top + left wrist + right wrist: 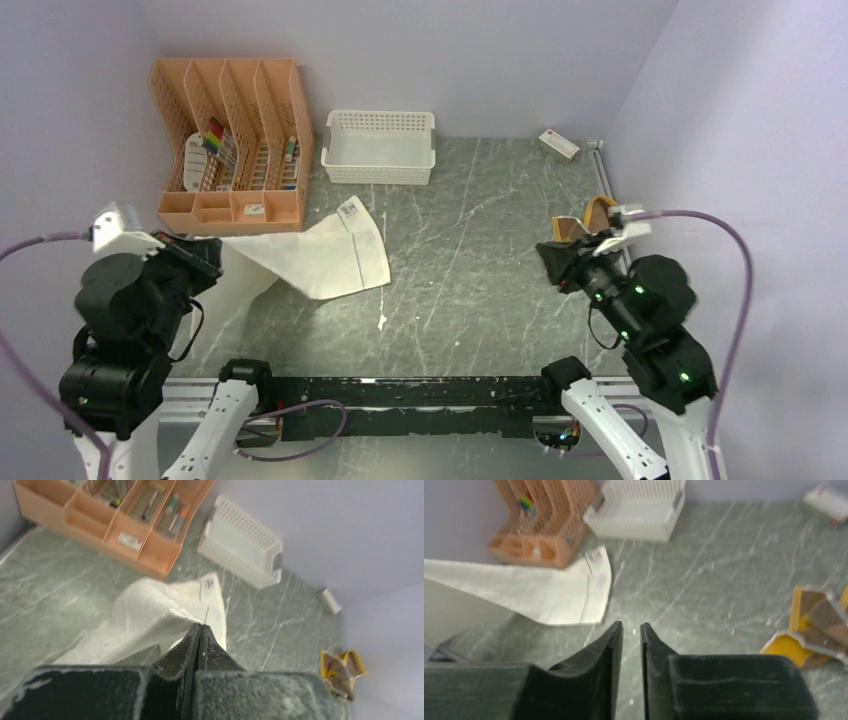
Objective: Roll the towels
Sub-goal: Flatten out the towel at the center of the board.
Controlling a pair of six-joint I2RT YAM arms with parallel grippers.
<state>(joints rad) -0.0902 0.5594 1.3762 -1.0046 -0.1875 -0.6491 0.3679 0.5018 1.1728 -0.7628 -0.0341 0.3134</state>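
Note:
The white towel (pixel 325 255) with a thin dark stripe lies left of centre on the table, one end raised off it. My left gripper (pixel 212 258) is shut on that raised end; in the left wrist view the cloth (pixel 150 612) meets the closed tips of the left gripper (pixel 201 626). The mustard-yellow towel (pixel 588 214) lies crumpled at the right, just beyond my right gripper (pixel 557 262). In the right wrist view the right gripper (pixel 631 625) shows a narrow gap with nothing in it, and the yellow towel (pixel 811 630) lies to its right.
A peach desk organiser (pixel 230 140) stands at the back left, against the wall. A white lattice basket (pixel 380 148) sits beside it. A small box (pixel 558 145) lies at the back right near a metal rail (pixel 600 175).

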